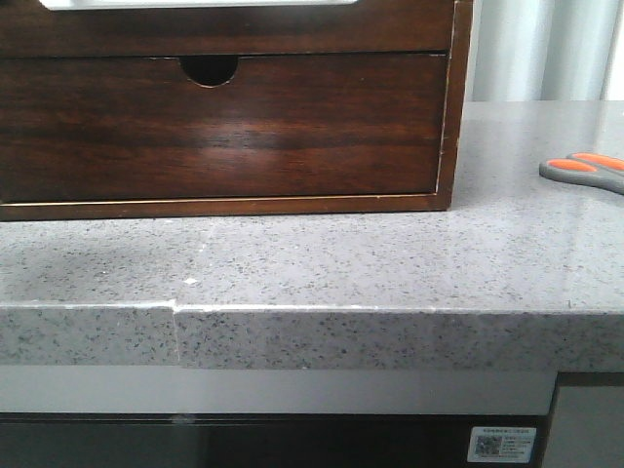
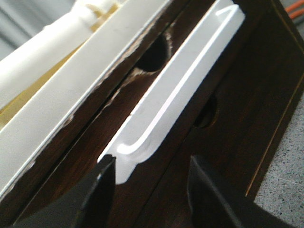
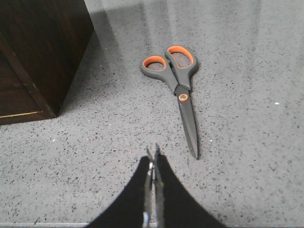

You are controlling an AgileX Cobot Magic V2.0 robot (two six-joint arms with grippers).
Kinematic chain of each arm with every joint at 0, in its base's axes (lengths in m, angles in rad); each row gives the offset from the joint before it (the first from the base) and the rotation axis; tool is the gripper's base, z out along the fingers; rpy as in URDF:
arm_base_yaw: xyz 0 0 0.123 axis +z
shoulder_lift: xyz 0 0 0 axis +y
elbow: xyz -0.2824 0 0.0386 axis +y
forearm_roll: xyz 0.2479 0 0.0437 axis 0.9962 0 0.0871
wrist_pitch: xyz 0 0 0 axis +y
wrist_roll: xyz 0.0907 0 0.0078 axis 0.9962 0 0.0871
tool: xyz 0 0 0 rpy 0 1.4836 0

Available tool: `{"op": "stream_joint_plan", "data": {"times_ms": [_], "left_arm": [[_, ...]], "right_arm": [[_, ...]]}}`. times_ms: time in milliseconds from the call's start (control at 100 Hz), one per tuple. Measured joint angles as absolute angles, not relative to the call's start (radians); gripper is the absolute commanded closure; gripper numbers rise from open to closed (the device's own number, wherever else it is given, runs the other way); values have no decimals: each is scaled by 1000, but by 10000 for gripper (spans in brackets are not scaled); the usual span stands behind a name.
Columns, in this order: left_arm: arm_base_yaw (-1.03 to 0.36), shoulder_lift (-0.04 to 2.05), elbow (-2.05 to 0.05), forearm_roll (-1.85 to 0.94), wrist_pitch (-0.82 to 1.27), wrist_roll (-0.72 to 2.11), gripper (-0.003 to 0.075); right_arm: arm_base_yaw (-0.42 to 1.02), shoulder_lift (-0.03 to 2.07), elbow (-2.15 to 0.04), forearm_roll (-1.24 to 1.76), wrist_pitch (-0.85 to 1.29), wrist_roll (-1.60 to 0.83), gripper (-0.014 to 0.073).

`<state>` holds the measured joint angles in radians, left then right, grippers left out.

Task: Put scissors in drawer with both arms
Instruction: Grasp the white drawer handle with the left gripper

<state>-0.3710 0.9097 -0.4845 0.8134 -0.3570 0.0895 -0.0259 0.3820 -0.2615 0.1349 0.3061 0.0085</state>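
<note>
- My right gripper (image 3: 152, 156), fingers pressed together, hangs over bare counter (image 3: 247, 180); the strip between it and the scissors (image 3: 178, 85) is free.
- The wooden cabinet (image 3: 42, 52) blocks the side away from the scissors.
- My left gripper (image 2: 152, 175) is spread near the white handle (image 2: 175, 90), dark wood close behind.

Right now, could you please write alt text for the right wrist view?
Closed scissors with grey, orange-lined handles lie flat on a speckled grey countertop. The right gripper, shut and empty, sits short of the blade tip; a dark wooden cabinet corner stands nearby.
</note>
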Motion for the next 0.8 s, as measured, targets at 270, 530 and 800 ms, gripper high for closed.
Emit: {"op": "stream_joint_plan", "data": {"times_ms": [270, 530, 800], "left_arm": [[-431, 1101, -643, 995, -320, 91, 385], [-437, 1173, -714, 1087, -290, 91, 491], [-466, 1178, -726, 1165, -262, 124, 738]], "right_arm": [[-26, 382, -262, 137, 306, 8, 650], [-26, 382, -262, 137, 306, 8, 650], [-26, 382, -262, 139, 306, 8, 650]]}}
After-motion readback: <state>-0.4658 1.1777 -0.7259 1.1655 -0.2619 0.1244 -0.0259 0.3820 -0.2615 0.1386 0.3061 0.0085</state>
